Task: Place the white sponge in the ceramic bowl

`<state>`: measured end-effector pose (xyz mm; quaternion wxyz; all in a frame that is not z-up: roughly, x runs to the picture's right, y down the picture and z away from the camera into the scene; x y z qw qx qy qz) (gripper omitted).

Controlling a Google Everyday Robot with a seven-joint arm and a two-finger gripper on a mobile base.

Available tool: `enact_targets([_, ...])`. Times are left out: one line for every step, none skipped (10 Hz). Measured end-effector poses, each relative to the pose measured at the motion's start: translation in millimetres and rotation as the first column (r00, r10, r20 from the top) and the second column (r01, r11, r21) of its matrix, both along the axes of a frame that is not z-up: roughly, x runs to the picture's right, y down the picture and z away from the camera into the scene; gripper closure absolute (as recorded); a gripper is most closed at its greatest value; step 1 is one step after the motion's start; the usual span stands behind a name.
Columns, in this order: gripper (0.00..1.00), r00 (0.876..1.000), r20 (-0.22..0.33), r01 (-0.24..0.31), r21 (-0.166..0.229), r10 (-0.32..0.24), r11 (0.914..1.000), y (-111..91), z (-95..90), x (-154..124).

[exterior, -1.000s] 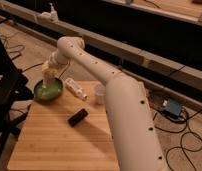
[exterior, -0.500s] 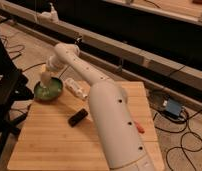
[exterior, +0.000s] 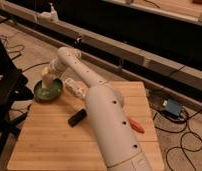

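**Over the bowl, gripper parted or clamped unclear**

At the tabletop's (exterior: 54, 145) far left corner, my arm (exterior: 101, 107) reaches across to the ceramic bowl (exterior: 48, 90). The gripper (exterior: 47, 78) hangs just above its centre; whether it is parted or clamped I cannot tell. A pale lump there may be the white sponge (exterior: 46, 75). I judge this the placing step: next, lift straight up. The black bar (exterior: 77, 117) lies mid-table.

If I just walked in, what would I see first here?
You'd first see the big white robot arm, reaching from the front across the wooden table. Its gripper is right over the green ceramic bowl at the table's far left corner. A black bar lies mid-table, and something orange lies just right of the arm.
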<state>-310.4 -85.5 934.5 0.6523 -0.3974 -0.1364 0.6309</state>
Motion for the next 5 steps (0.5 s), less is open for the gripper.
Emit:
enact_targets([0.34,1.0,0.001,0.001,0.001,-0.001,1.0,-0.2,-0.5,-0.8])
enact_targets([0.34,1.0,0.002,0.002,0.001,-0.002,1.0,0.3,-0.6,-1.7])
enact_targets([0.34,1.0,0.003,0.002,0.0,-0.002,1.0,0.4,-1.1,-2.8])
enact_targets([0.34,1.0,0.003,0.002,0.0,-0.002,1.0,0.7,-0.9,-2.7])
enact_targets([0.34,1.0,0.002,0.002,0.001,-0.002,1.0,0.3,-0.7,-2.1])
